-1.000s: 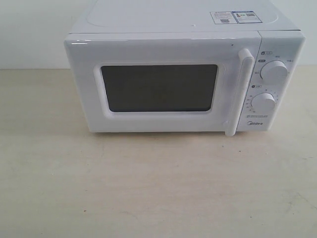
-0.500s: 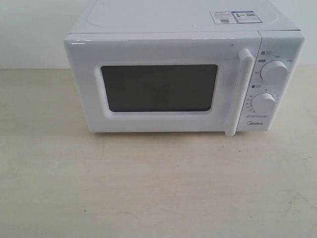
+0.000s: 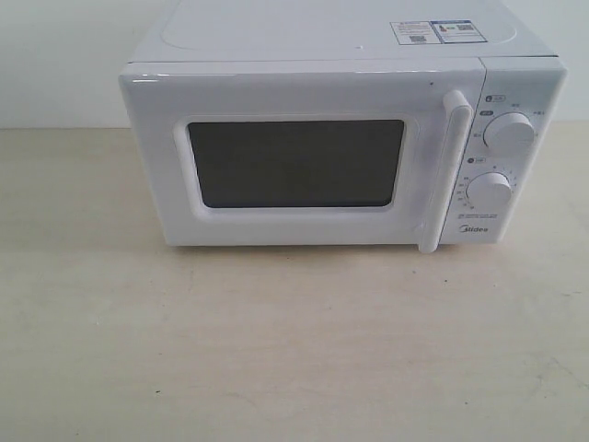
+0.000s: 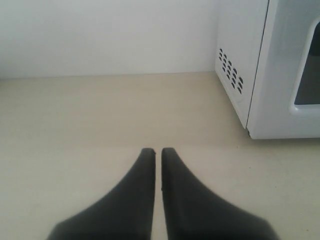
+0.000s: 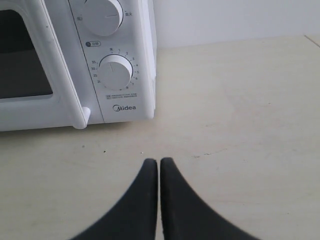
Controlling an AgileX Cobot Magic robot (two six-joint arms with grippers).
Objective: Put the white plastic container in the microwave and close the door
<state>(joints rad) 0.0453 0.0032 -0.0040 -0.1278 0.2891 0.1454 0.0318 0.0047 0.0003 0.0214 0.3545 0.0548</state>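
The microwave (image 3: pixel 276 32) is showing glossy white, its door (image 3: pixel 294 92) framing a dark grey window (image 3: pixel 294 164). Under the microwave, the table (image 3: pixel 276 350) is displaying pale beige wood grain. The left gripper (image 4: pixel 154 150) and right gripper (image 5: pixel 159 161) are showing matte black.

Exterior faces microwave (image 3: pixel 304 138) front, slightly above; wrist views low, flanking its sides.

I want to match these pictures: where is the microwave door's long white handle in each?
Exterior view: the handle stands upright, right of the dark window.
Left wrist view: not in it.
Right wrist view: handle between window and dials.
Shared: the window shows in all three.
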